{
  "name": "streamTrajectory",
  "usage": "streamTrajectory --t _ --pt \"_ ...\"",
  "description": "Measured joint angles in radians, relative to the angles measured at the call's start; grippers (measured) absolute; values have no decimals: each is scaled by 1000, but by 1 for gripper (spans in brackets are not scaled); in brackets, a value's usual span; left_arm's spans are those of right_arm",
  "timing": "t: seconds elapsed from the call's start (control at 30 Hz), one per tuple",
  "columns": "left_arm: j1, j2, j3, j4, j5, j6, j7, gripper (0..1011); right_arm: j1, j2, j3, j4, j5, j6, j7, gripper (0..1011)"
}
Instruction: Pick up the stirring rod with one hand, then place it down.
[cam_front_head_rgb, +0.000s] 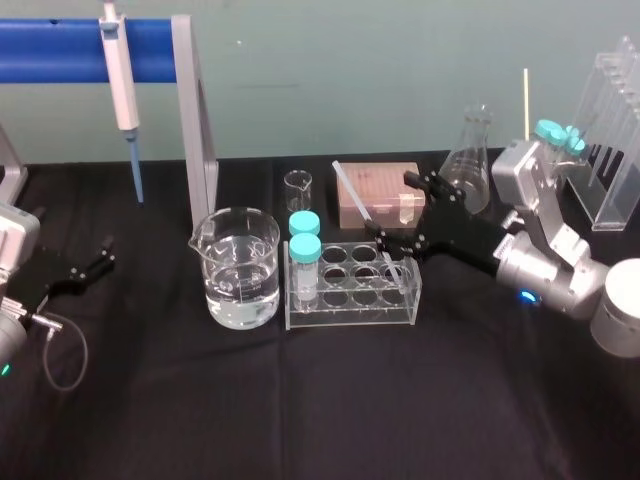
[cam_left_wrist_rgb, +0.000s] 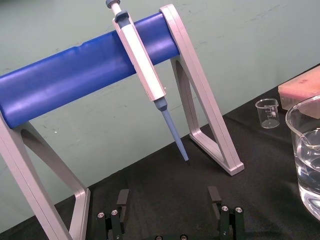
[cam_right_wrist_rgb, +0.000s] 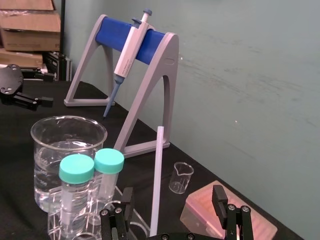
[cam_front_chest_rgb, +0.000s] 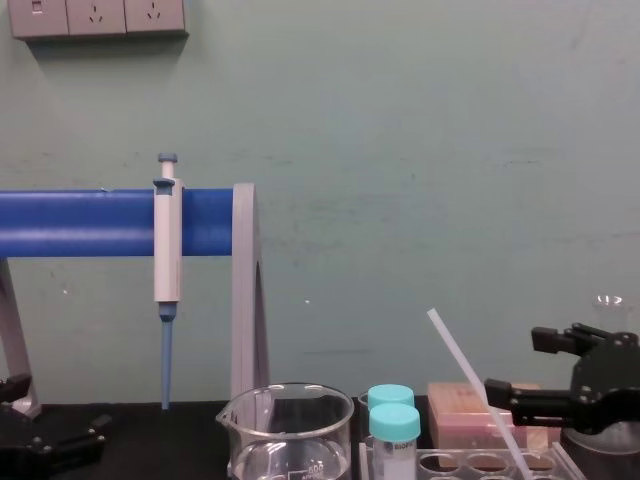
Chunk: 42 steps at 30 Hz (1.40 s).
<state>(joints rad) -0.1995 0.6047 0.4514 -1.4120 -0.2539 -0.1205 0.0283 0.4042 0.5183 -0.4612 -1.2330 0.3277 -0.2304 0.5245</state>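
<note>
Tool (cam_front_head_rgb: 397, 212) (right) agape just short of stirring rod (cam_front_head_rgb: 358, 203)

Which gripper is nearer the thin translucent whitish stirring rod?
Right. The right gripper sits open beside the stirring rod; the left gripper rests far off to its left.
</note>
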Motion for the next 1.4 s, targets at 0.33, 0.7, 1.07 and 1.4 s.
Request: streamTrajectory --t 0.33,0.7,1.07,1.4 --pt "0 0 0 0 0 0 0 1000 107 -58 -11 154 -10 -39 105 1003" --pt "0 0 0 0 0 0 0 1000 205 -123 -19 315 -12 -86 219 1003" --pt "0 0 0 0 0 0 0 1000 263 -162 -16 415 -3 -128 277 1003" --pt "0 0 0 0 0 0 0 1000 292 -181 -12 461 1 -151 304 1003"
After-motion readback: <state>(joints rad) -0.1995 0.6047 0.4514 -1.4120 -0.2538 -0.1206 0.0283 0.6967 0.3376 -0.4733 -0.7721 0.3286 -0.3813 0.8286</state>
